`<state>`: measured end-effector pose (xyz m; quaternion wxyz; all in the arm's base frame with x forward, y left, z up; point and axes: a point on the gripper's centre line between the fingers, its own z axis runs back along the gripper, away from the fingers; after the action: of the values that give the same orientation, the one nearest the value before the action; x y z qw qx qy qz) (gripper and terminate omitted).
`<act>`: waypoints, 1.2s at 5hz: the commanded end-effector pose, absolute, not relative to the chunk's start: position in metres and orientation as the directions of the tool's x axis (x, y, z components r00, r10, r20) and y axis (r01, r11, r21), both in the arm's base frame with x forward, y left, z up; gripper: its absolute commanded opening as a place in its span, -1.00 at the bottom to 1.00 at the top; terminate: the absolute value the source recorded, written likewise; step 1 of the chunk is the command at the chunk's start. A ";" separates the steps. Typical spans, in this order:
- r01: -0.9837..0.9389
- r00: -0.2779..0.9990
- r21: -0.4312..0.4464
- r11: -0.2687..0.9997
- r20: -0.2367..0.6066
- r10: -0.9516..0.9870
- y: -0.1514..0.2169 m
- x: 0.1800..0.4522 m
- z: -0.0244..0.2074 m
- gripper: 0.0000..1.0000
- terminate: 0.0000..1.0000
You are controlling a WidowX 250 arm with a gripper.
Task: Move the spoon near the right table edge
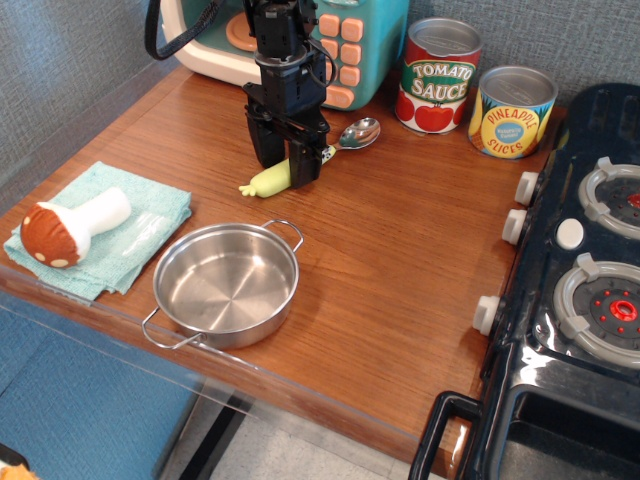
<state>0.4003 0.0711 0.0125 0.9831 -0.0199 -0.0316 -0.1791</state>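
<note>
The spoon (358, 133) lies at the back middle of the wooden table, its silver bowl toward the cans and its pale yellow-green handle pointing front-left. My black gripper (287, 168) has come down over the middle of the handle. One finger stands on each side of it, with a narrow gap, and they hide that part of the handle. I cannot see that the fingers press on the handle. The spoon rests on the table. The right table edge (503, 262), where the wood meets the black toy stove, is far to the right of the spoon.
A steel pan (226, 284) sits front-left of centre. A toy mushroom (70, 228) lies on a teal cloth (140, 235) at the left. A tomato sauce can (437, 76), a pineapple can (511, 111) and a toy microwave (340, 45) stand at the back. The stove (590, 290) has white knobs.
</note>
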 end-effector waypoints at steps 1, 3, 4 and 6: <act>0.352 0.932 0.000 0.936 0.098 -0.350 0.075 0.397 0.034 -1.00 -1.00; 0.326 0.936 0.034 0.945 0.131 -0.328 0.082 0.382 0.081 -1.00 -1.00; 0.230 0.965 -0.004 0.973 0.134 -0.227 0.070 0.370 0.101 -1.00 -1.00; 0.144 0.982 -0.030 0.989 0.126 -0.140 -0.018 0.358 0.099 -1.00 -1.00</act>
<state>0.3540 -0.0184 0.0749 0.9970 -0.0229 -0.0257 -0.0695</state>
